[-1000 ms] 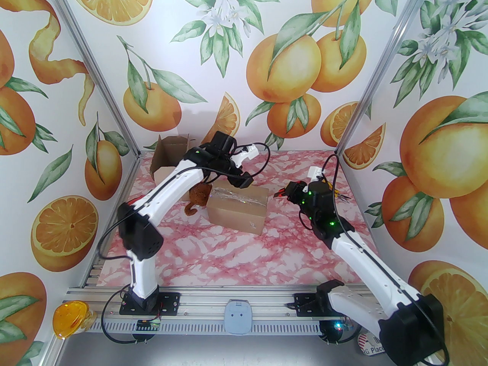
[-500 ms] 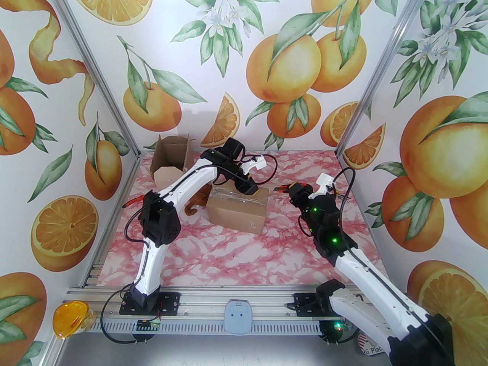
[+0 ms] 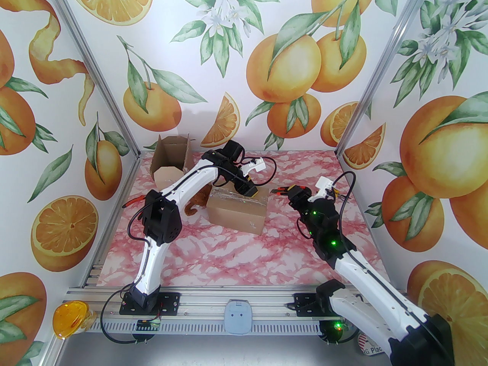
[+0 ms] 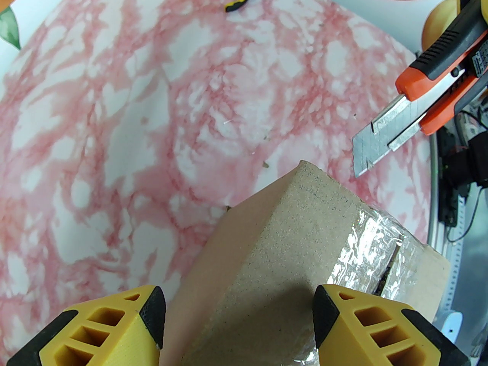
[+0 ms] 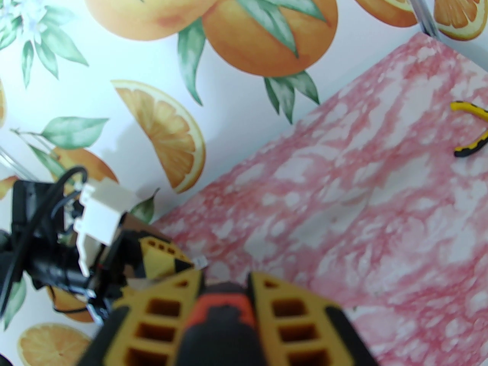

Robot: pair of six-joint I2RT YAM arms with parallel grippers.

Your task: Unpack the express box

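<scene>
The left gripper (image 4: 238, 305) stands wide open and empty, poised over the taped box (image 4: 289, 219); the right gripper (image 5: 225, 282) clamps a knife (image 5: 223, 311) beside it.

Matt cardboard box (image 4: 267, 242); glossy, seemingly plastic tape (image 4: 366, 250).

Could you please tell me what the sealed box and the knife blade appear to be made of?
Box: matte brown cardboard, judging by its speckled fibrous surface; glossy wrinkled clear tape covers its seam. Blade: probably steel, bright grey with scored snap-off lines.
</scene>
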